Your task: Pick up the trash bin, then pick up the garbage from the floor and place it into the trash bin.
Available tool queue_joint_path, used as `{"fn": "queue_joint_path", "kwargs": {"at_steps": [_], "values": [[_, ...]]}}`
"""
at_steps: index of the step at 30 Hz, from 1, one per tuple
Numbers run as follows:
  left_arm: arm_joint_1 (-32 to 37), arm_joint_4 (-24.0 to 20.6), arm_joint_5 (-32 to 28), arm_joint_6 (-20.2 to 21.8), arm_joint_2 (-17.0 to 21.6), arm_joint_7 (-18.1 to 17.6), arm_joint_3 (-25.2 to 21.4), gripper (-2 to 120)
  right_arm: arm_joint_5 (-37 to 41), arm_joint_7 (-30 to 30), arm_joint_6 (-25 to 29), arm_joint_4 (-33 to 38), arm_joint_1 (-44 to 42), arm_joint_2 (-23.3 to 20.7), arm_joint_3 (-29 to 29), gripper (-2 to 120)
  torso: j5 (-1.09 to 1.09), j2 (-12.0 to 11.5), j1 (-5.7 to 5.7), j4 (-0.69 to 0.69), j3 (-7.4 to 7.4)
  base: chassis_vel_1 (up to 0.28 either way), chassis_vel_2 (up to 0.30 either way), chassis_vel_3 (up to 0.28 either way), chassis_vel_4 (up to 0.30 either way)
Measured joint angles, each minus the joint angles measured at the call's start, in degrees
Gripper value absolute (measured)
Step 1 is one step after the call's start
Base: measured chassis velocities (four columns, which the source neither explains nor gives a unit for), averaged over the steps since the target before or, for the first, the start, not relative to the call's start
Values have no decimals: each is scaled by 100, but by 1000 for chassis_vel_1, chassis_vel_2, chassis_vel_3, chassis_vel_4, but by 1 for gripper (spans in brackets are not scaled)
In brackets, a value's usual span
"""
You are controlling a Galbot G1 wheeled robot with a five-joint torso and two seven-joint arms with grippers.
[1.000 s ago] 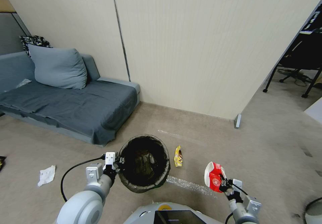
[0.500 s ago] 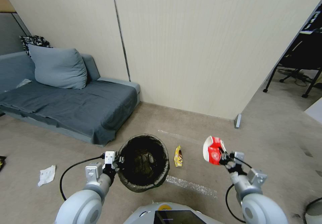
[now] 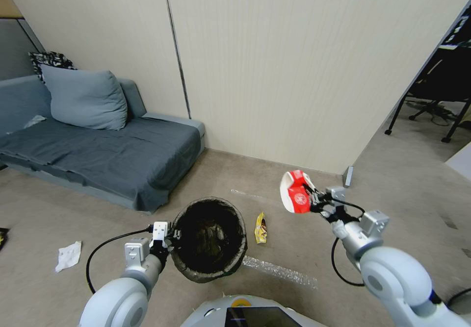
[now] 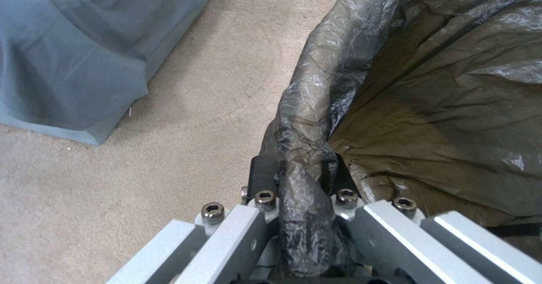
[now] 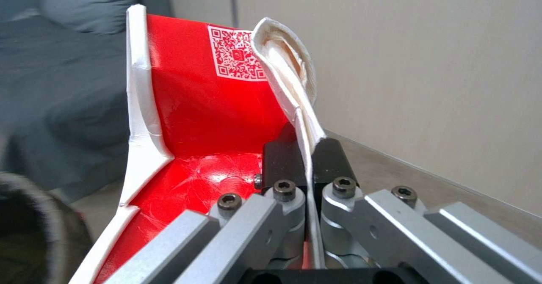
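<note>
Crumpled tissue (image 3: 67, 256) is seen on the floor (image 3: 304, 248) far left. Trash bin (image 3: 210, 238) is held by left gripper (image 3: 169, 241), jaws clamped on its bagged rim. Yellow wrapper (image 3: 260, 228) lies just right of bin. Red-and-white packet (image 3: 294, 198) is held aloft, pinched in right gripper (image 3: 314, 202), right of and beyond the bin.

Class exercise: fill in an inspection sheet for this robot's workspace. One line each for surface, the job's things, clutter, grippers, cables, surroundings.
Surface: beige carpet floor.
Job's things: trash bin with dark liner, held off the floor; red-and-white packet held in the air to its right.
Clutter: yellow wrapper, clear film, white tissue on the floor.
Grippers: left gripper shut on the bin's rim; right gripper shut on the packet.
Cables: black cable looping at the left wrist.
Surroundings: grey sofa, panelled wall.
</note>
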Motion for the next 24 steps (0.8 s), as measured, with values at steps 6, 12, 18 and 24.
{"fn": "queue_joint_path", "kwargs": {"at_steps": [6, 12, 18, 24], "values": [[-13, 0, 3, 2, 54, -2, 2, 1, 237, -164, 5, -43, 637, -430, -694, 0, -2, 0, 0, 0, 0, 0, 0, 0, 0], [-62, 0, 26, 4, 44, 0, 24, 1, 319, -153, -5, -96, 1742, -602, -1957, 0, -1, 0, 0, 0, 0, 0, 0, 0, 0], [-74, 0, 91, 4, 32, 21, 35, 1, 344, -35, -74, -186, 2425, -496, -2948, 0, -1, 0, 0, 0, 0, 0, 0, 0, 0], [-82, 0, 144, 4, 1, 52, 58, 1, 348, 40, -116, -243, 2883, -405, -3683, 0, -1, 0, 0, 0, 0, 0, 0, 0, 0]]}}
